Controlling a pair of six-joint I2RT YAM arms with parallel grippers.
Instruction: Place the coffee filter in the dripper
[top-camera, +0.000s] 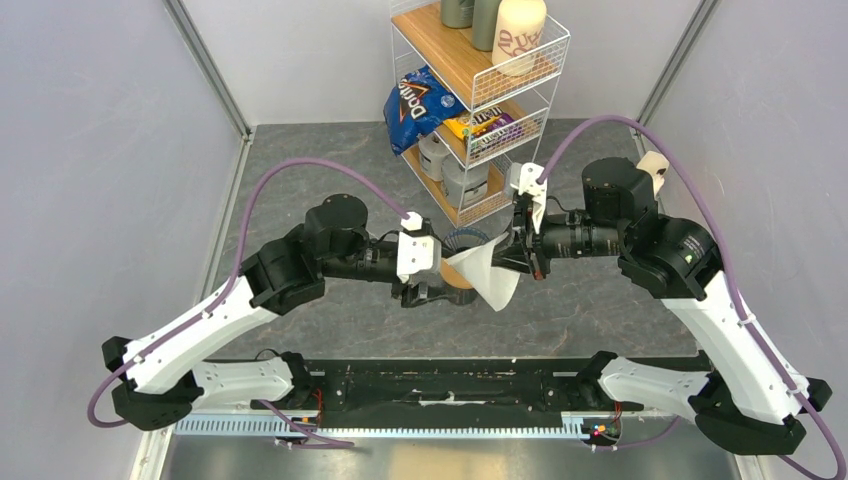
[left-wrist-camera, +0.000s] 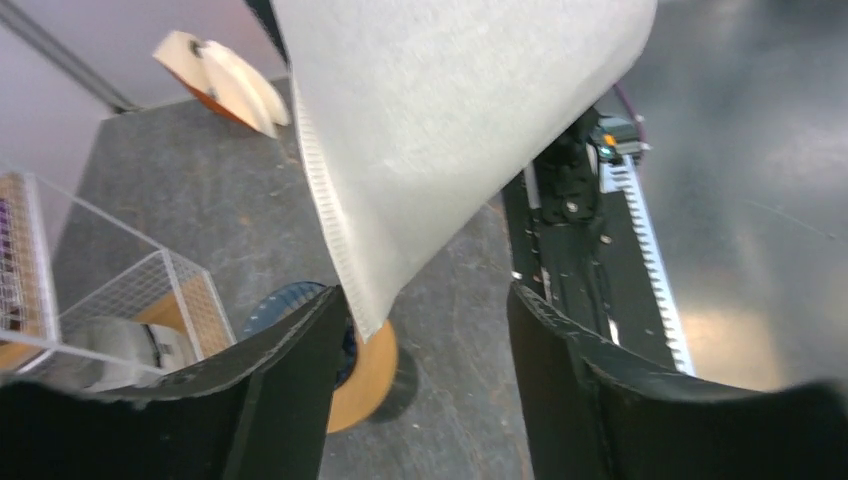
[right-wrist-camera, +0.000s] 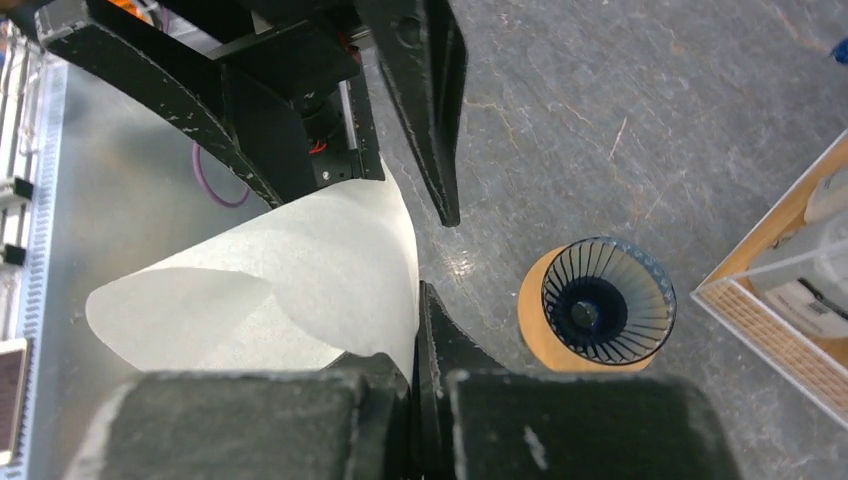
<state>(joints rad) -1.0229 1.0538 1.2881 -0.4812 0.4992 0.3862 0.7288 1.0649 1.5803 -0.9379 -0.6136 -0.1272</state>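
Note:
The white paper coffee filter (top-camera: 488, 276) hangs in the air between the two grippers, opened into a cone. My right gripper (top-camera: 513, 260) is shut on its edge; in the right wrist view (right-wrist-camera: 418, 312) the paper (right-wrist-camera: 270, 290) is pinched between the closed fingers. My left gripper (top-camera: 432, 292) is open, and the filter's tip (left-wrist-camera: 450, 130) hangs between its fingers (left-wrist-camera: 290, 370), close to the left one. The dark blue ribbed dripper (right-wrist-camera: 608, 300) stands upright on a tan wooden ring (right-wrist-camera: 532, 322), beside and below the filter. It also shows in the left wrist view (left-wrist-camera: 280, 302) and the top view (top-camera: 462, 240).
A white wire shelf rack (top-camera: 480, 100) stands just behind the dripper, holding a Doritos bag (top-camera: 415, 105), a cream printed canister (top-camera: 518, 35) and bottles. A pale wooden piece (top-camera: 652, 165) lies at the right. The black base rail (top-camera: 450, 385) runs along the near edge.

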